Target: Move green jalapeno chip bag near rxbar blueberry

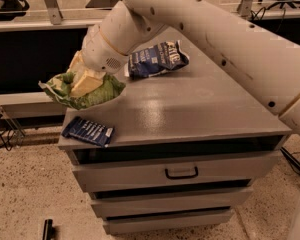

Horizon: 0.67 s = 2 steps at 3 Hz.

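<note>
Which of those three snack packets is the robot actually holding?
The green jalapeno chip bag, in the opening gripper at the left edge of the cabinet. The dark blue chip bag and rxbar blueberry lie on its top.
</note>
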Each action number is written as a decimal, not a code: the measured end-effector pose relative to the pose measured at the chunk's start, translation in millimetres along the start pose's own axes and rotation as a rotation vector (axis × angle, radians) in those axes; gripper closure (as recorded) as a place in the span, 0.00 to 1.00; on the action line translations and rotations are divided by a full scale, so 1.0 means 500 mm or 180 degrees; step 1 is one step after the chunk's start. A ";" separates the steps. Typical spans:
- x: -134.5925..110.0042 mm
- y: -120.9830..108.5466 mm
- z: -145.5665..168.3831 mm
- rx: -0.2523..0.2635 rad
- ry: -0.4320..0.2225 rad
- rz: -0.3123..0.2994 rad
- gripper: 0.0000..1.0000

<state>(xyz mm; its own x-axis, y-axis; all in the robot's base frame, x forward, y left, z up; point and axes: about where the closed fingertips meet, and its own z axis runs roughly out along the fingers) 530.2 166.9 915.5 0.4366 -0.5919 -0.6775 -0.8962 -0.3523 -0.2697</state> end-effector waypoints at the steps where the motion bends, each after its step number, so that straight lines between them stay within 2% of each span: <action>1: -0.001 0.002 0.004 -0.0012 -0.0001 -0.0004 0.28; 2: -0.004 0.003 0.007 -0.0022 -0.0002 -0.0010 0.04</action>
<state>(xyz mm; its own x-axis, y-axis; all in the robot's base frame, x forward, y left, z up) 527.9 169.9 914.1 0.4394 -0.5903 -0.6771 -0.8942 -0.3592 -0.2672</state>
